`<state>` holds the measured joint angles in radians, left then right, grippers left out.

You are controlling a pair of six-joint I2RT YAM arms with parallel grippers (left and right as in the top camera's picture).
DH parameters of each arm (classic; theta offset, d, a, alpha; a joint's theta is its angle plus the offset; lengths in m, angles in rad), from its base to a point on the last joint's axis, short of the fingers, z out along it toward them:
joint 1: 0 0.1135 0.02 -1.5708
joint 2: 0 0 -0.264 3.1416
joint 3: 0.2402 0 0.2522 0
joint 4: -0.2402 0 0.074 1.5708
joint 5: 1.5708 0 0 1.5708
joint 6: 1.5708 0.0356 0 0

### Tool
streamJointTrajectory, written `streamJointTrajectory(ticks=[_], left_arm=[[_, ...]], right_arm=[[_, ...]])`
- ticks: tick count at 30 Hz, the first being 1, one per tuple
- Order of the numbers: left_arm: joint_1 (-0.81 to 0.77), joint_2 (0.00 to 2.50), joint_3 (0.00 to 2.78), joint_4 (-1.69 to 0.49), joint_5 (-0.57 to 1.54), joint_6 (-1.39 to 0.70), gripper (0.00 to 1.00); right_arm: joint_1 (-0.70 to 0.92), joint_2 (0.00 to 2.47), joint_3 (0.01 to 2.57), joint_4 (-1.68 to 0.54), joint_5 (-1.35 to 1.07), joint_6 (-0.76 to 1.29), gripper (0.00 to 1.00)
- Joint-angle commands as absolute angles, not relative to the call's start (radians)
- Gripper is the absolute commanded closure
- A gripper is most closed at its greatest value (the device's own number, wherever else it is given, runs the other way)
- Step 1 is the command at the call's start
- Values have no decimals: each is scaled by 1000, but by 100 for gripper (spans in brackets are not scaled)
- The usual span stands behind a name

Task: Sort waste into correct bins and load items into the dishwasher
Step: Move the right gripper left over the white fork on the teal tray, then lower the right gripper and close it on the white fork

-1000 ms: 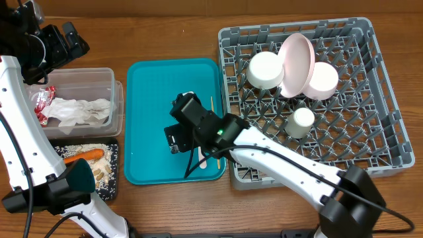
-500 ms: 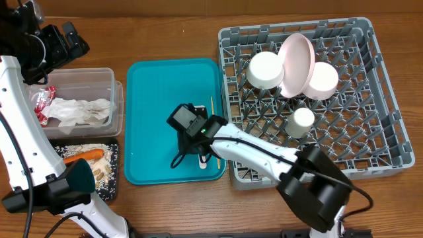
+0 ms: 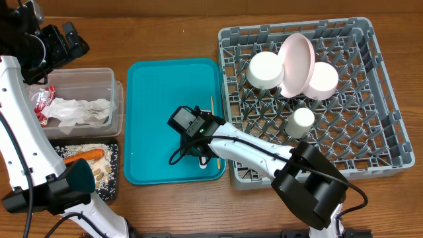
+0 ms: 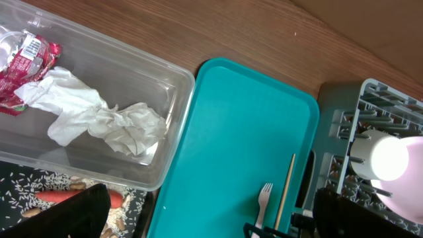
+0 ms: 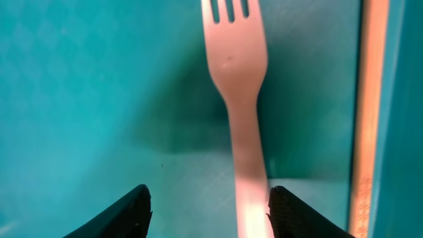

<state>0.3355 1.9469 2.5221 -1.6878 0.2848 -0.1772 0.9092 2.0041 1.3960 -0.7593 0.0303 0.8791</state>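
The right gripper point(image 5: 208, 211) is edging lower over the fork point(image 5: 241, 99) at the tray's point(image 3: 152, 99) lower right, fingers apart around its handle. The left gripper point(image 4: 215, 215) is staying at upper left, also spread.

The right gripper point(image 3: 197, 142) slides off the middle of the teal tray point(image 3: 152, 99) and works down toward the tray's near right corner, closing in on the white fork point(image 3: 203, 163). A second back it sits to the left of the fork. Now it hangs right over the handle, and from overhead only the handle's end peeks out. In the wrist view the handle runs between the spread fingers point(image 5: 125, 211), close beside one of them. Behind it the right arm folds up. Its elbow point(image 3: 307, 182), stretched out low a moment ago, now rises large over the dish rack's point(image 3: 383, 158) near edge.
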Motion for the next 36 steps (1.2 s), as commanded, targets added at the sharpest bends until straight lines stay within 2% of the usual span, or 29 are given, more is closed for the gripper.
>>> streamJointTrajectory(ticks=[1, 2, 3, 6, 16, 25, 36], left_arm=[[337, 1942, 2529, -1689, 296, -182, 0], [337, 1942, 2529, -1689, 296, -182, 0], [337, 1942, 2529, -1689, 295, -182, 0], [337, 1942, 2529, -1689, 296, -183, 0], [337, 1942, 2529, -1689, 296, -182, 0], [337, 1942, 2529, -1689, 296, -183, 0], [337, 1942, 2529, -1689, 296, -183, 0]], right_arm=[[902, 2012, 1400, -758, -6, 891, 40], [902, 2012, 1400, -761, -12, 890, 37], [902, 2012, 1400, -767, -27, 888, 25], [902, 2012, 1400, -771, -41, 883, 23], [902, 2012, 1400, -796, -20, 892, 45], [902, 2012, 1399, -824, 3, 925, 55], [894, 2024, 1400, -826, 17, 917, 55]])
